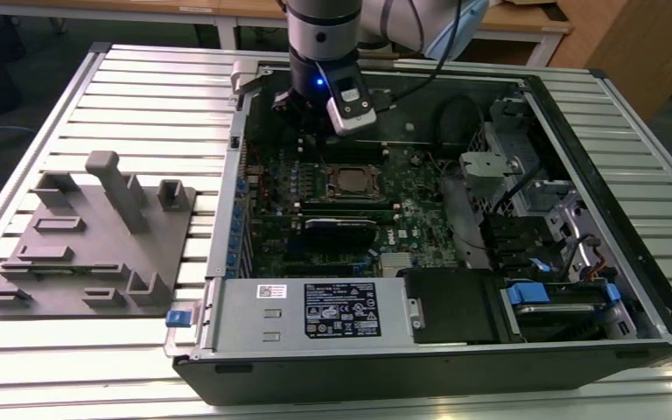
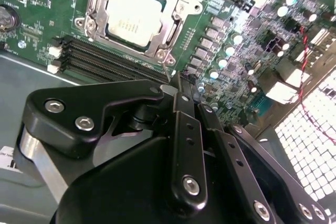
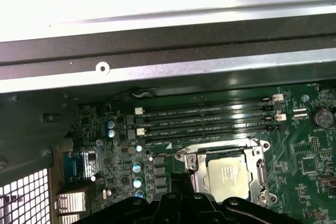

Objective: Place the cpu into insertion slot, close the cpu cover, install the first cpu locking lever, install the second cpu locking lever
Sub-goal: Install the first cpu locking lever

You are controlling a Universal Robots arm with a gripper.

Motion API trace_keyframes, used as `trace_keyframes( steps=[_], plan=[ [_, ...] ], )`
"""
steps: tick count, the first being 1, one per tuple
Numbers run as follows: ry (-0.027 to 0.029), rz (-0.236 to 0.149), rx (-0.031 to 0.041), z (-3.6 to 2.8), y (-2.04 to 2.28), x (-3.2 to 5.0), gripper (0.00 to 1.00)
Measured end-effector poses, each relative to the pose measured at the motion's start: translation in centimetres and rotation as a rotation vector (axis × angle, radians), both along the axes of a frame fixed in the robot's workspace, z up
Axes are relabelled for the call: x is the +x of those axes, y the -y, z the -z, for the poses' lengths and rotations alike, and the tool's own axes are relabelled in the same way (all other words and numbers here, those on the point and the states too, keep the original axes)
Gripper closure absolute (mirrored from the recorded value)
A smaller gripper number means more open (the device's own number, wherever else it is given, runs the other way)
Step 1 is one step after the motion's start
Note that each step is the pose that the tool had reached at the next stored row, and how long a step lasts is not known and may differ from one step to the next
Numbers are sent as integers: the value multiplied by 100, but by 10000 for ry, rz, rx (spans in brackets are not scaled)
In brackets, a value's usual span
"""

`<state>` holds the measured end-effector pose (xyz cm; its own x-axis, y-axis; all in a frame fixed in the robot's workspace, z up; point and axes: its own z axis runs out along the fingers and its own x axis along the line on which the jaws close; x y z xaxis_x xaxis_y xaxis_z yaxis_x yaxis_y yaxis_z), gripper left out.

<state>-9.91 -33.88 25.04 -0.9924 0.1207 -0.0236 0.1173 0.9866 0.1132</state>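
Small flat square silver-grey cpu [image 2: 134,17] lies seated in the dark square insertion slot [image 1: 353,182] on the green motherboard [image 2: 31,40]. The thin silvery cpu cover [image 2: 100,1] frame is down around it. Black gripper [image 2: 176,82] sits just beside the socket corner, fingers drawn together, not holding the free end of a thin silver wire locking lever [image 2: 166,71]. Judgement: the lever is light, springy, slick steel, best held firmly near its tip. The chip beneath is fragile, so press on nothing but the lever.
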Motion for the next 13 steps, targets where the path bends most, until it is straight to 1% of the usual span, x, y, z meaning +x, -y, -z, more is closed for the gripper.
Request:
trace_keyframes(
  steps=[2,6,8,9,10,13],
  plan=[
    [0,-1,150,0,8,0,89],
    [-1,0,493,0,25,0,89],
    [0,-1,634,0,31,0,89],
    [0,0,674,0,33,0,89],
    [0,0,689,0,33,0,89],
    [0,0,692,0,33,0,89]
  ],
)
